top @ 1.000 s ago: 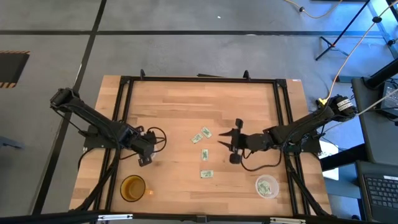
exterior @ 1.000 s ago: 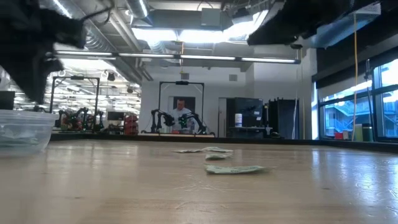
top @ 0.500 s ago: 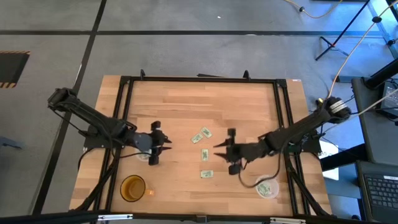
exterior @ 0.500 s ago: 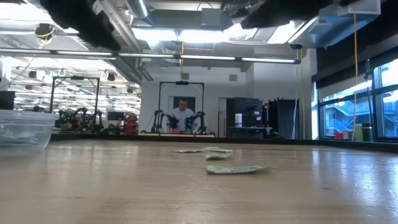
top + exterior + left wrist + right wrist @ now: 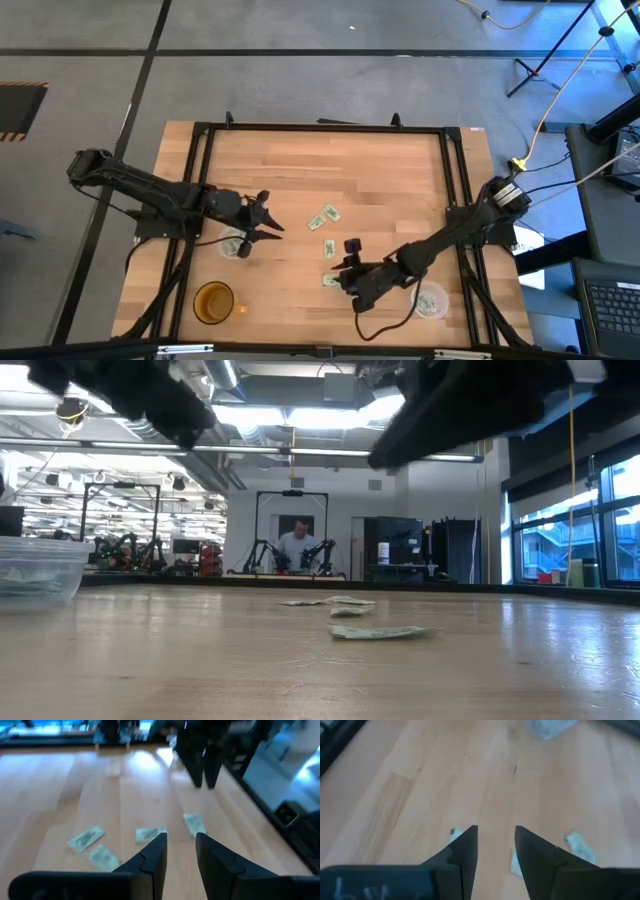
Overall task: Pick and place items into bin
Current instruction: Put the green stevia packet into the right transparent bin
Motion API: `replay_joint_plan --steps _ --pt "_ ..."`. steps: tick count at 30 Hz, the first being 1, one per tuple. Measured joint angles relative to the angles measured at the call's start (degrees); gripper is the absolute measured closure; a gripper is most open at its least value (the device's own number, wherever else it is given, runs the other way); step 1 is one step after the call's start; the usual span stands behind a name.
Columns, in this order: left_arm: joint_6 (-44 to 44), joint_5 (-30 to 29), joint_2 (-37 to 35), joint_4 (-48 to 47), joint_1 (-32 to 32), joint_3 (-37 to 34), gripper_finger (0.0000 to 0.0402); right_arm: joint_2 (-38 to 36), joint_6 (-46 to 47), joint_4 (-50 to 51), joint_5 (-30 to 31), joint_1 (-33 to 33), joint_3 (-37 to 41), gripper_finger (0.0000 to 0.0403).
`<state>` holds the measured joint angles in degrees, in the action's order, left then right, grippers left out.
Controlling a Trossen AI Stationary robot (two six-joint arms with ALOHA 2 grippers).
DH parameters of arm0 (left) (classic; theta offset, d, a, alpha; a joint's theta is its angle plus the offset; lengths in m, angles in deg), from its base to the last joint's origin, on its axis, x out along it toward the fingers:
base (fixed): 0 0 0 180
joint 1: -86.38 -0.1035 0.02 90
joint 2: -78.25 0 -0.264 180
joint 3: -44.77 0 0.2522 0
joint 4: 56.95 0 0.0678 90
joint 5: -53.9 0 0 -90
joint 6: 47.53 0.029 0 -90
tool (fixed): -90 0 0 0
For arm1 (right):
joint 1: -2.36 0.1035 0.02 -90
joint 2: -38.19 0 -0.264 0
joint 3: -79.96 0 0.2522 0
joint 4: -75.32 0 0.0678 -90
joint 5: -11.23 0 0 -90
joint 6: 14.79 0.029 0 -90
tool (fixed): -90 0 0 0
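Right pincer [image 5: 343, 279] sits low of centre in the high view, at the end of an arm reaching in from the right edge of the wooden desk [image 5: 400, 170]. In the right wrist view its two dark fingers [image 5: 462, 851] are spread with a clear gap between them, nothing held, bare desk showing through the gap. Left pincer [image 5: 272, 228] is left of centre in the high view, pointing toward the middle of the desk; in the left wrist view its fingers [image 5: 152, 856] are also spread apart and empty. Four pale green and white packets lie flat near desk centre: the upper two packets right of the left pincer tips, the middle packet [image 5: 328, 247] below them, between the two pincers, and the lower packet [image 5: 329, 279] just beside the right pincer; whether they touch cannot be told from above. The left wrist view shows these packets [image 5: 86, 838] on the desk beyond its fingers. A clear plastic cup [image 5: 430, 300] holding packets stands at the lower right of the desk, partly under the right arm. An amber cup [image 5: 213, 302] stands at lower left. Another clear cup [image 5: 232, 245] sits just below the left pincer.
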<state>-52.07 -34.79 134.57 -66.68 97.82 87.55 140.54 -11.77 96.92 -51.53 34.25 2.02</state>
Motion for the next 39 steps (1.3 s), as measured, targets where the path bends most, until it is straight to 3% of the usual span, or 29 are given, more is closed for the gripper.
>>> replay_joint_plan --steps 3,6,11,19,31,39 --pt "-0.02 3.27 -1.01 10.84 -2.05 -6.39 0.0305 1.11 3.19 0.37 -1.98 0.17 -0.02 0.027" --pt "1.04 3.14 -1.24 19.69 -2.77 -10.84 0.0306 2.0 7.67 2.33 -6.78 -0.21 0.07 0.027" --pt "4.92 2.25 -1.35 28.75 -3.02 -14.17 0.0307 4.78 11.71 0.9 -7.74 -1.47 0.0 0.027" --pt "5.33 2.76 -1.61 31.24 -2.96 -14.55 0.0308 10.11 13.41 -0.15 -8.74 -2.85 0.04 0.027" --pt "5.33 2.75 -1.59 30.93 -2.94 -14.56 0.031 12.11 15.37 2.67 -13.68 -5.19 -0.28 0.0271" --pt "5.31 2.7 -1.59 30.88 -2.94 -14.56 0.0311 12.18 14.95 3.13 -14.03 -5.65 -0.15 0.0326"
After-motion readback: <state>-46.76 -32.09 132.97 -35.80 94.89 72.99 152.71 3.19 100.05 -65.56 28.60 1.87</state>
